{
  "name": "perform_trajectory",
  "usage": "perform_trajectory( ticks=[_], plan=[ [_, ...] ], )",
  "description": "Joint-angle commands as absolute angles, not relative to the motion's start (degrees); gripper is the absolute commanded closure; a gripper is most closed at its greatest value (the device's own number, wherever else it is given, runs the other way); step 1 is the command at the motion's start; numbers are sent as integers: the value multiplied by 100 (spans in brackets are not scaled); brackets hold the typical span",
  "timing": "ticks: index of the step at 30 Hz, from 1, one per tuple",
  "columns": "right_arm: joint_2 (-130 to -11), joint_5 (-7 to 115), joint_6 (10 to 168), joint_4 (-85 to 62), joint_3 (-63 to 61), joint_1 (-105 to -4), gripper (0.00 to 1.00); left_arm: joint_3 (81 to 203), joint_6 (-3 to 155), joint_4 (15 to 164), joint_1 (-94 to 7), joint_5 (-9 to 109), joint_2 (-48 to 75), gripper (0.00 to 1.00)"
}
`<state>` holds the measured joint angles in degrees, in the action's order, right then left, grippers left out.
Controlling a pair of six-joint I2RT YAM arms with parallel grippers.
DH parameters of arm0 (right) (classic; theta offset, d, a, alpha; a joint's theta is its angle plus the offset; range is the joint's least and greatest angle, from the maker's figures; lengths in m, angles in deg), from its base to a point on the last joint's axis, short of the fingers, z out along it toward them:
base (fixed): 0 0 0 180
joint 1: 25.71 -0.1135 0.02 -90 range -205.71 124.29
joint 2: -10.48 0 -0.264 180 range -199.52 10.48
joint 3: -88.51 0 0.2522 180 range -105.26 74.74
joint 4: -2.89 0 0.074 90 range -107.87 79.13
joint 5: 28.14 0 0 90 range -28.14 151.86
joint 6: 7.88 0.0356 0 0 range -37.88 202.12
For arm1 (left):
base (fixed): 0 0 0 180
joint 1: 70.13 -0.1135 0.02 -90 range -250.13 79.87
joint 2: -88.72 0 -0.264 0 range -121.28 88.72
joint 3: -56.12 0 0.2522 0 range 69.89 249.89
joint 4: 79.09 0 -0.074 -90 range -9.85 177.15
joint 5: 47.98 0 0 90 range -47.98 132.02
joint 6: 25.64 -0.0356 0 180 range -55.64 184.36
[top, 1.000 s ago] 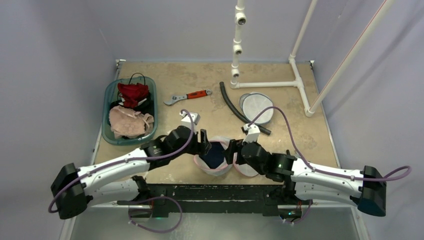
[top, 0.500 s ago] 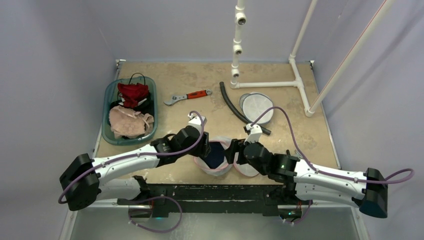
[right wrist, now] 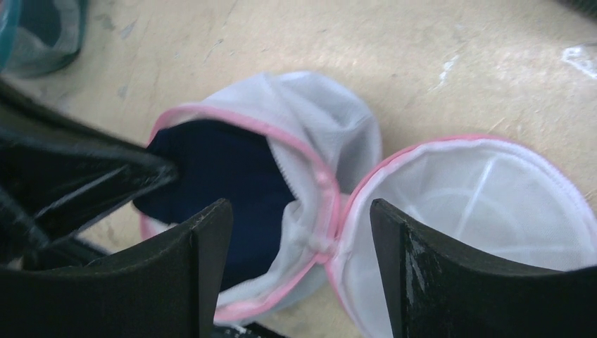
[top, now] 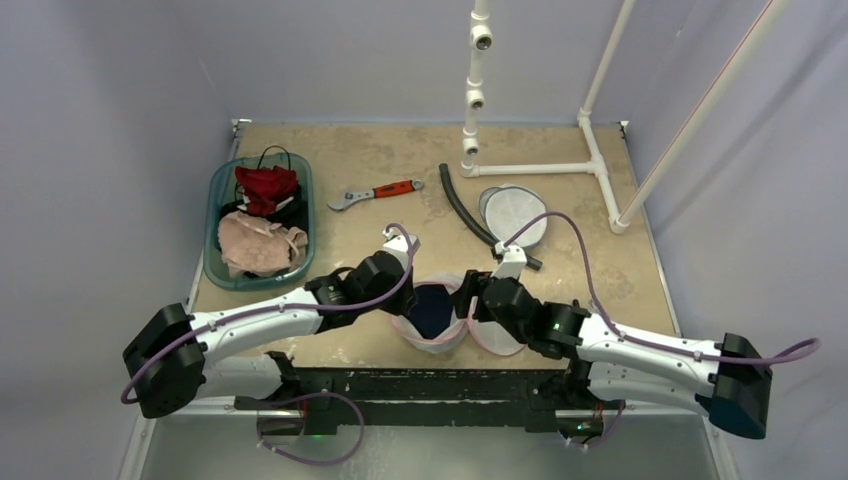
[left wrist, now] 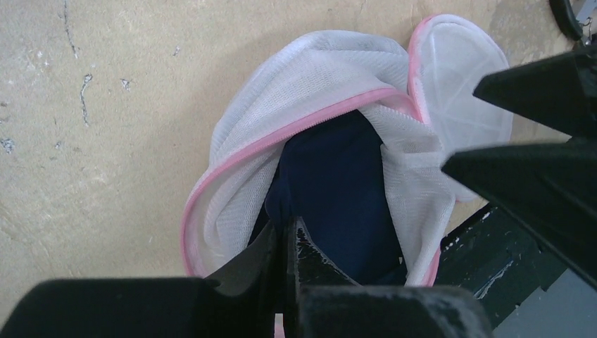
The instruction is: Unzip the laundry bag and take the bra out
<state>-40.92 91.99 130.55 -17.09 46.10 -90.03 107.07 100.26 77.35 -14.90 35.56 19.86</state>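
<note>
The white mesh laundry bag [top: 408,325] [left wrist: 310,77] [right wrist: 320,105] with pink trim lies unzipped at the table's front edge. Its round lid [top: 497,340] [right wrist: 479,204] is flipped open to the right. The navy bra [top: 432,311] [left wrist: 345,183] [right wrist: 225,169] sits inside the opening. My left gripper [top: 411,292] [left wrist: 290,225] reaches into the bag from the left and is shut on a fold of the bra. My right gripper [top: 468,300] [right wrist: 299,211] is open and straddles the pink seam where lid and bag join, without touching it.
A teal basin [top: 214,250] with red and beige garments stands at the left. An adjustable wrench [top: 375,192], a black hose [top: 465,215], a second round mesh bag [top: 512,215] and a white PVC pipe frame [top: 590,150] lie further back.
My left gripper moved right into the bag opening and closed from wide open onto the bra. My right gripper shifted slightly and stayed open.
</note>
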Motion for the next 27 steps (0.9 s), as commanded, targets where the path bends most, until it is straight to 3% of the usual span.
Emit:
perform_trajectory(
  ticks=[1, 6, 14, 17, 20, 27],
  plan=[
    [-4368, 8874, 12874, -1212, 4555, -8289, 28, 10829, 9866, 7979, -1474, 3705, 2020, 100],
    [-4667, 8400, 12453, -661, 4529, -7884, 41, 10832, 9777, 7974, -1474, 3742, 2230, 100],
    [-5288, 7938, 11970, -321, 4235, -7881, 38, 10856, 9676, 7911, -1475, 3793, 2393, 100],
    [-5687, 7941, 11886, -378, 4088, -7881, 43, 10856, 9662, 7924, -1472, 3847, 2402, 100],
    [-5946, 8039, 11938, -496, 4026, -7883, 51, 10849, 9649, 7924, -1472, 3908, 2450, 100],
    [-6005, 8415, 12086, -477, 4074, -7883, 91, 10821, 9637, 7893, -1464, 4114, 2667, 100]
  ],
)
